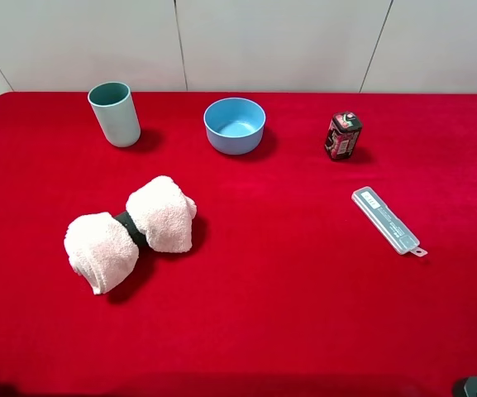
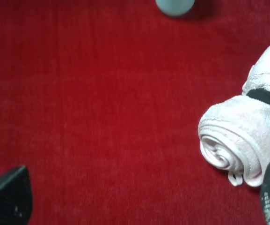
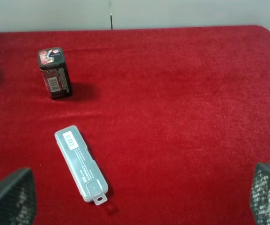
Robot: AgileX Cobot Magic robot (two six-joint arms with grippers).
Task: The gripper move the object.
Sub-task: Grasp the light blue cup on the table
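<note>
Cup (image 1: 114,113) stands upright at the table's (image 1: 304,314) 10 o'clock; its bottom is hidden. Bowl (image 1: 235,125), at the cup's 3 o'clock, shows bare blue inside. Left gripper (image 2: 139,197) and right gripper (image 3: 139,194): jaws wide, gripping nothing.

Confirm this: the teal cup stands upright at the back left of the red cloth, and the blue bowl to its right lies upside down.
One thing is wrong: the blue bowl sits open side up, not upside down, as the exterior high view shows. The teal cup stands upright at the back left of the red cloth, bowl to its right.
</note>
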